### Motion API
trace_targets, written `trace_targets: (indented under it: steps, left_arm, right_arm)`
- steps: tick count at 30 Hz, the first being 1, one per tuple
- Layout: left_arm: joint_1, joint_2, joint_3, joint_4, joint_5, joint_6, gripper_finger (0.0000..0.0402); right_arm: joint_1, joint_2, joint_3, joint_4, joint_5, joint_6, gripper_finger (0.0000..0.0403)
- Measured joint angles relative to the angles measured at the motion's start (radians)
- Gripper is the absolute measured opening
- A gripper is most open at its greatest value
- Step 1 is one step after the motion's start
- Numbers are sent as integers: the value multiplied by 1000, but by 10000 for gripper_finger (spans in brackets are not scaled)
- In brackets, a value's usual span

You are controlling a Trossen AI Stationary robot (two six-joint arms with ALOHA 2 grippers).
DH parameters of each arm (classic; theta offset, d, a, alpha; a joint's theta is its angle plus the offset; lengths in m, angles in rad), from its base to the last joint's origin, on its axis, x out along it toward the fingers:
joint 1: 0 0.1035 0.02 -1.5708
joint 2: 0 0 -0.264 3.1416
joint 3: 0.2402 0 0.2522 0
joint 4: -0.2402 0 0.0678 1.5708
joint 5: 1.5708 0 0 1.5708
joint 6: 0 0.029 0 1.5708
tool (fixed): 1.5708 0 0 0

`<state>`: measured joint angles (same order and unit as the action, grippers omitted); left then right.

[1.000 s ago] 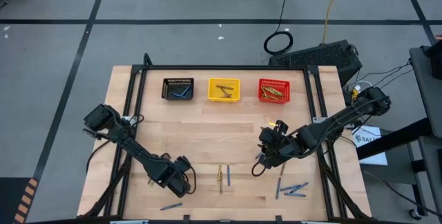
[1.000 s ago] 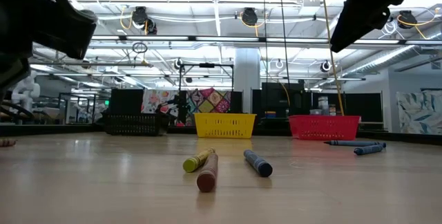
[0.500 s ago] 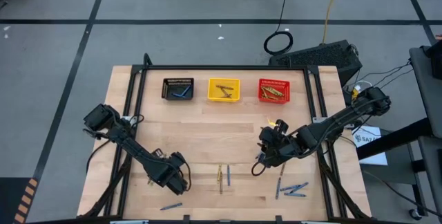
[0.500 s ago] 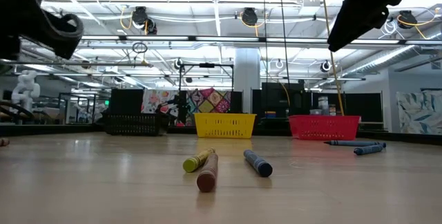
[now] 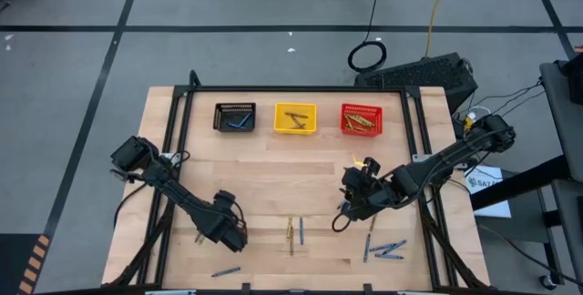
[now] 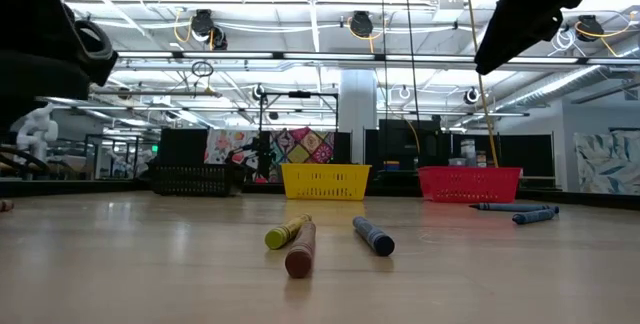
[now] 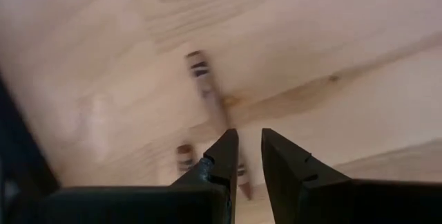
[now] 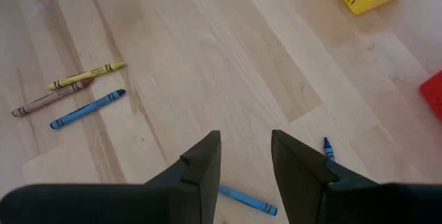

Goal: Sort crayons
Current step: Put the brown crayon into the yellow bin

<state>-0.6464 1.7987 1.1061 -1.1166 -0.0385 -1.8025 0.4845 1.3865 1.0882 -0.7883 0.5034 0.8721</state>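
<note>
Loose crayons lie flat on the wooden table. A yellow, a brown and a blue one lie together near the front middle. My left gripper points down near the front left. Its fingers stand a narrow gap apart, with bare wood showing between the tips. A blurred brown crayon lies under them, with a second brown end beside it. My right gripper hangs open above the table, right of the middle, holding nothing. My left gripper comes from above, pointing steeply down, with one fingertip in front of the brown crayon's middle. The finger hides that spot, so I cannot tell whether it touches the crayon.
Black, yellow and red baskets stand in a row at the far edge, each with crayons inside. More blue crayons lie at the front right, below my right gripper and at the front left.
My left gripper has shifted a little toward the table's left edge and has rolled about its own pointing line, tipping steeper toward the table. The gap between its fingers shows no change. A brown crayon at the left has shifted a little to the left; the other crayons lie where they were.
</note>
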Motion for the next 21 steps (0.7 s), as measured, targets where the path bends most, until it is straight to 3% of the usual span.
trace_targets:
  steps: [4,10,21]
  left_arm:
    - [-1,0,0,-43,6,-49,57]
    - [-1,0,0,-53,-68,-6,57]
    - [-1,0,-3,-70,-12,-49,57]
  right_arm:
    - [15,7,0,4,0,5,116]
    - [25,72,0,4,-4,6,116]
    - [23,154,0,27,-9,6,116]
